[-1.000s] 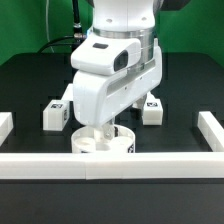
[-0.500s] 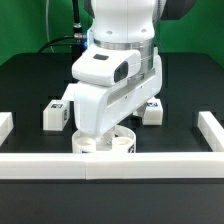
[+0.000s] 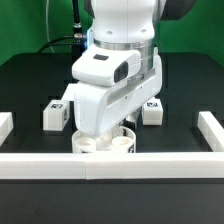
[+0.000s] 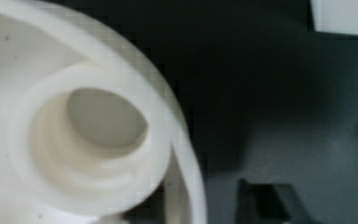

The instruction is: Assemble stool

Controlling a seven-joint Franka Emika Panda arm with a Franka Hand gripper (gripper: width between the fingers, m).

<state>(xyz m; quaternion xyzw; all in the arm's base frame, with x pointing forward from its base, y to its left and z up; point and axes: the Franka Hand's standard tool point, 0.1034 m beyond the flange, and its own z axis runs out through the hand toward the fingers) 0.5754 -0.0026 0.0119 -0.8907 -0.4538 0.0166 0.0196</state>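
Observation:
The round white stool seat (image 3: 106, 143) lies on the black table against the front rail, mostly covered by the arm's hand. In the wrist view the seat (image 4: 51, 120) fills the picture's left side, with one round socket (image 4: 101, 115) close up. My gripper (image 4: 179, 210) is low over the seat's rim. One dark finger (image 4: 275, 202) shows just outside the rim with a dark gap between them; the other finger shows just inside the rim. Two white tagged legs lie behind, one (image 3: 52, 113) at the exterior view's left, one (image 3: 152, 112) at its right.
A long white border rail (image 3: 112, 166) runs along the front, touching the seat. Short rail ends stand at the exterior view's left (image 3: 5, 126) and right (image 3: 210, 129). The arm's white body (image 3: 112, 70) hides the table's middle.
The arm has come down over the seat since one second ago. It has hardly moved in the last half second. The legs have not moved.

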